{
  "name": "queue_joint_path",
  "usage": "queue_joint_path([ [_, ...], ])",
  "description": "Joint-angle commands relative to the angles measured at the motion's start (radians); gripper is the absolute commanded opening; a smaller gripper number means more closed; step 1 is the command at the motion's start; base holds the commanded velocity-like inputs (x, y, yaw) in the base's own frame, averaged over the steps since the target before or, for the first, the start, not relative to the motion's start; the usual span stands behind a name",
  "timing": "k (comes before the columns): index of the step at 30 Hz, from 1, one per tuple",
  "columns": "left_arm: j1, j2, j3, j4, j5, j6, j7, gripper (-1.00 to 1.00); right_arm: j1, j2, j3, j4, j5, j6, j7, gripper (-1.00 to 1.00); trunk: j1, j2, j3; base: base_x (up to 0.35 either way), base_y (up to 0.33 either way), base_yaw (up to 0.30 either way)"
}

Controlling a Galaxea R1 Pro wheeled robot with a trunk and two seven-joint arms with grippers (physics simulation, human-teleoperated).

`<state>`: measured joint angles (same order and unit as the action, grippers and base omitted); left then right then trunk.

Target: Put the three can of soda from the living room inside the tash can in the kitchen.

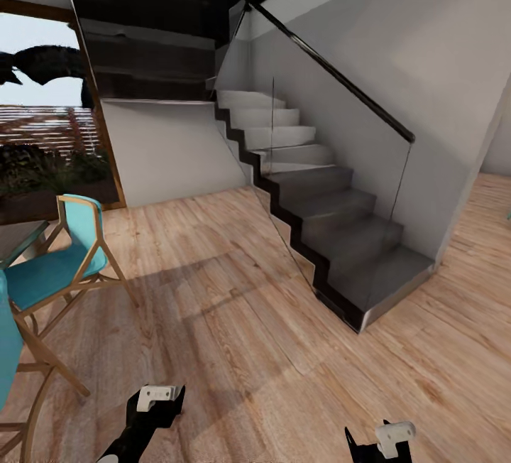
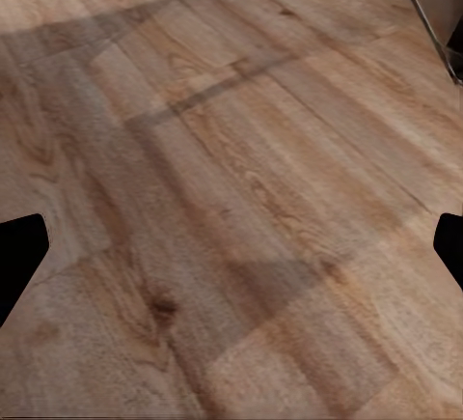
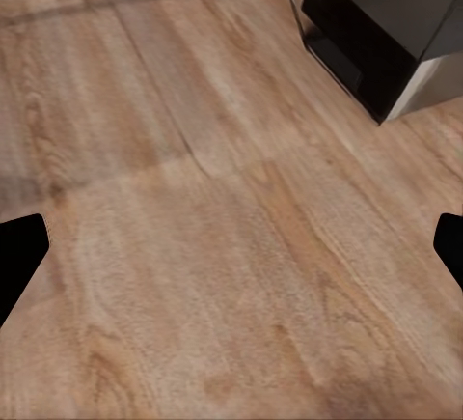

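Both claws (image 1: 157,406) (image 1: 380,442) spread wide, empty, over wood floor (image 1: 234,321); head view adds staircase (image 1: 319,214), teal chair (image 1: 60,264).

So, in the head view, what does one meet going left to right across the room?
Turquoise chair → window with garden outside → white wall under the landing → grey staircase with glass balustrade → white wall at the right.
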<state>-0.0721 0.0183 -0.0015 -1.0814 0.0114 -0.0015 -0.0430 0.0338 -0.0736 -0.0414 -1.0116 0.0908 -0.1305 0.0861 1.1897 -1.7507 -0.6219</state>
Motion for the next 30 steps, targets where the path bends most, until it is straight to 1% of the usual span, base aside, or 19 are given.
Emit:
queue_joint_path([
  [1,0.0,0.0,0.0,0.0,0.0,0.0,0.0,1.0,0.0,0.0,0.0,0.0,0.0,0.0,0.0,1.0,0.004,-0.007,-0.005,0.0,0.0,0.138],
  [11,0.0,0.0,0.0,0.0,0.0,0.0,0.0,1.0,0.0,0.0,0.0,-0.001,0.001,0.0,0.0,1.0,0.042,-0.077,-0.049,0.0,0.0,0.133],
  [19,0.0,0.0,0.0,-0.002,0.002,0.0,-0.001,1.0,0.0,0.0,-0.001,-0.001,0.003,-0.007,0.001,1.0,0.042,-0.077,-0.057,0.0,0.0,0.103],
  [30,0.0,0.0,0.0,-0.001,0.001,0.0,0.0,1.0,0.0,0.0,0.0,-0.001,0.001,-0.006,0.003,1.0,0.084,-0.154,-0.104,0.0,0.0,0.008],
])
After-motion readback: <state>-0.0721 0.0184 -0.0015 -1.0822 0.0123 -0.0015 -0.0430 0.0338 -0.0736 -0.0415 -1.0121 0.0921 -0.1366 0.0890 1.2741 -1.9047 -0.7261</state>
